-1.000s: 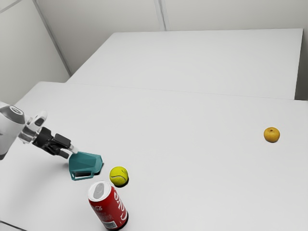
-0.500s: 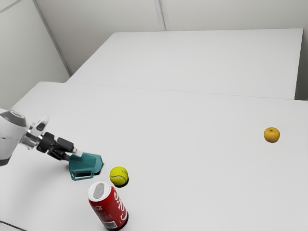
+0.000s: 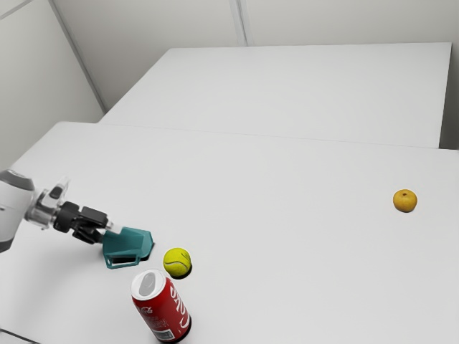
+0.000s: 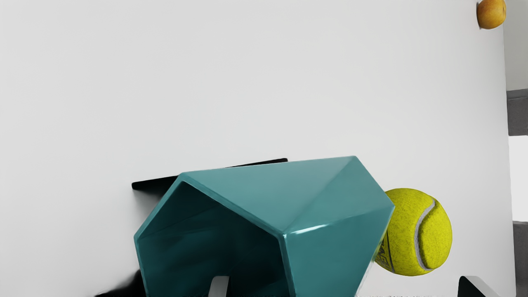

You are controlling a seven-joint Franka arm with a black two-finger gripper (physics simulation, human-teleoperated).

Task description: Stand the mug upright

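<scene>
Wrist view shows the fingers [image 4: 219,288] spread wide, gripping nothing, one tip at the mouth of the teal mug [image 4: 326,210], which lies on its side on a plain white table [image 3: 287,236]. Near its base sits a tennis ball [image 4: 429,235], black lettering partly hidden; then a red can [image 3: 166,312] with white lettering; well apart, a yellow fruit [image 3: 404,201]. Pale walls [image 3: 158,21] stand behind.

There is one mug [image 3: 128,242], one tennis ball [image 3: 177,262], one can [image 3: 166,312] and one fruit [image 3: 405,201].
</scene>
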